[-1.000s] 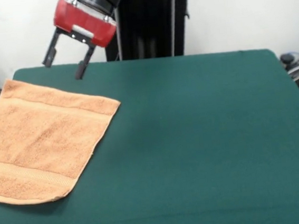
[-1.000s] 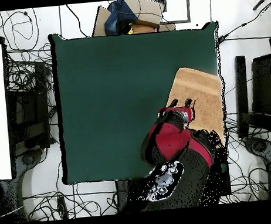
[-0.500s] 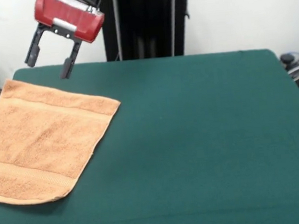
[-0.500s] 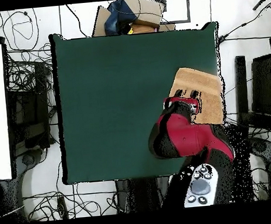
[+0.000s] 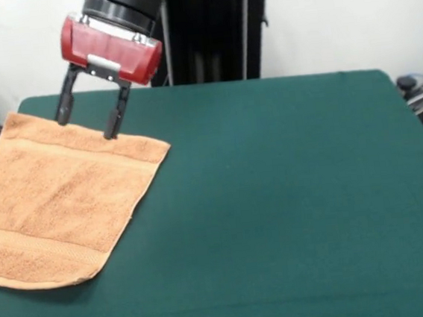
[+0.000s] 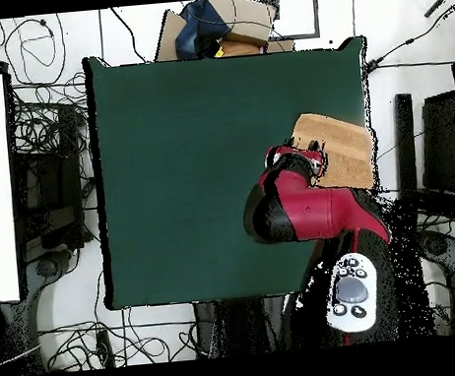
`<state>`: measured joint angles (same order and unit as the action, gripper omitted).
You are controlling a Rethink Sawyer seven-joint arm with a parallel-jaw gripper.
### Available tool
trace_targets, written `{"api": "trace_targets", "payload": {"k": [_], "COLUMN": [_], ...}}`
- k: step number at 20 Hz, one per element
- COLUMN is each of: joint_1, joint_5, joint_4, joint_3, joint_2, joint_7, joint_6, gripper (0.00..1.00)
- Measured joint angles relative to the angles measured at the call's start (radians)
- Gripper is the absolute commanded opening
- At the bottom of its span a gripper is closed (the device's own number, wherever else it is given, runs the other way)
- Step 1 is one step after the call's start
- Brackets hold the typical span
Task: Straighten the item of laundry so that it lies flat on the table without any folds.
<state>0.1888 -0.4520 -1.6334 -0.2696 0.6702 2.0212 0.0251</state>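
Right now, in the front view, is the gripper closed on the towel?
No. The gripper is open, its two fingers spread apart over the towel near its far edge, with no cloth pinched between them.

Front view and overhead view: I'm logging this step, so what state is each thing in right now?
Tan-orange terry-cloth towel: spread flat at the table's edge, no fold showing in the front view; the overhead view shows only part of it.
Red and black gripper: open, empty, tips over the towel's far edge; contact unclear.
Dark green felt-topped table: bears only the towel.
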Motion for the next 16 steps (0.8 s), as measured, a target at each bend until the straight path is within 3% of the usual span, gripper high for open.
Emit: {"api": "trace_targets", "payload": {"k": [16], "joint_1": [-0.061], "joint_5": [0.073], "joint_4": [0.197], "joint_3": [0.012], "joint_2": [-0.133], "joint_7": [0.000], "joint_6": [0.000], "gripper": [1.00]}}
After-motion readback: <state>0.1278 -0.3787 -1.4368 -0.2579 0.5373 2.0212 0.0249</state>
